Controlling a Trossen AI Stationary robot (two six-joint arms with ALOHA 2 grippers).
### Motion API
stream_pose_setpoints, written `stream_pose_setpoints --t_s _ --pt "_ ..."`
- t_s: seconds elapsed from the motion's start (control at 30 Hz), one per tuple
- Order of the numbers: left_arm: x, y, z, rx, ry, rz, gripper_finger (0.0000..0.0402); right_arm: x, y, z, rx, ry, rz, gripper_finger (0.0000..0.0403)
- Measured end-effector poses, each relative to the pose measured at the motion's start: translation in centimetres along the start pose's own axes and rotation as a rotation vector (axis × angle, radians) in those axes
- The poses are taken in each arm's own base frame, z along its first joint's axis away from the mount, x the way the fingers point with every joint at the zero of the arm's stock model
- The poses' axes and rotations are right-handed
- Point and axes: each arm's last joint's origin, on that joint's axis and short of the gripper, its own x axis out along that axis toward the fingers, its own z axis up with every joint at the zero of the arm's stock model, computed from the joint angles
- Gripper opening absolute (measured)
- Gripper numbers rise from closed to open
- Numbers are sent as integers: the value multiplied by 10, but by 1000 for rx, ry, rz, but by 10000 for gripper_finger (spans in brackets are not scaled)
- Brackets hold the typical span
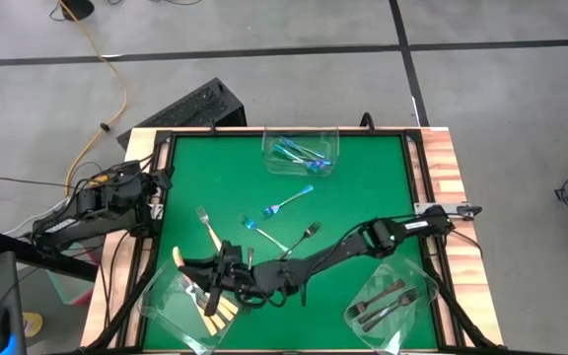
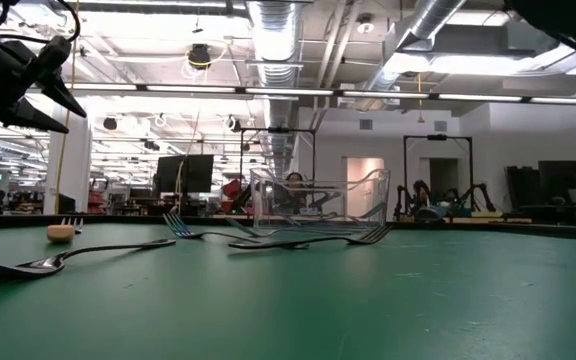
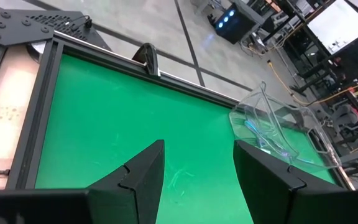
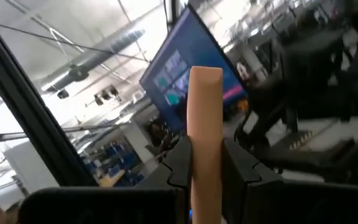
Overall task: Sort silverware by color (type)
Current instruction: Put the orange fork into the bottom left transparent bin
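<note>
My right gripper (image 1: 193,262) reaches across the table to the near left, above the far rim of a clear tub (image 1: 156,314) that holds tan-handled forks (image 1: 217,310). It is shut on a tan-handled fork (image 4: 205,106); the fork's tines are hidden. A tan-handled fork (image 1: 208,229), two blue-handled forks (image 1: 289,202) (image 1: 264,233) and a dark grey fork (image 1: 305,236) lie flat on the green mat. My left gripper (image 3: 197,168) is open and waits above the table's far left corner. My right gripper pinches the tan handle (image 4: 204,158) between its two fingers (image 4: 180,160). The handle runs along the fingers, and its free end (image 1: 178,256) sticks out past their tips toward the table's left. The fork is lifted clear of the mat.
A clear tub (image 1: 274,166) at the far edge holds blue-handled forks (image 1: 299,153). Another tub (image 1: 414,308) at the near right holds dark grey forks (image 1: 383,299). Black rails (image 1: 412,168) frame the mat. The right arm (image 1: 363,242) spans the near half of the table.
</note>
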Motion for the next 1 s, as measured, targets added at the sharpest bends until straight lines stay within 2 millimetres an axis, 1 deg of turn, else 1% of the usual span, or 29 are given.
stream_pose_setpoints --t_s 0.1,0.17,0.3,0.47,0.63,0.83,1.0 --pt "0 0 0 0 0 0 176 0 -2 -5 46 29 -4 60" --pt "0 0 0 0 0 0 176 -1 -7 -14 56 65 -16 60" --pt "0 0 0 0 1 0 176 -4 -13 -27 28 132 -46 60" --pt "0 0 0 0 1 0 176 -5 -14 -31 32 168 -63 60" --pt "0 0 0 0 1 0 176 -9 -20 -44 13 250 -114 60" --pt "0 0 0 0 1 0 176 -8 -20 -43 12 265 -103 60" --pt "0 0 0 0 6 -3 176 -11 -25 -49 -15 325 -142 60"
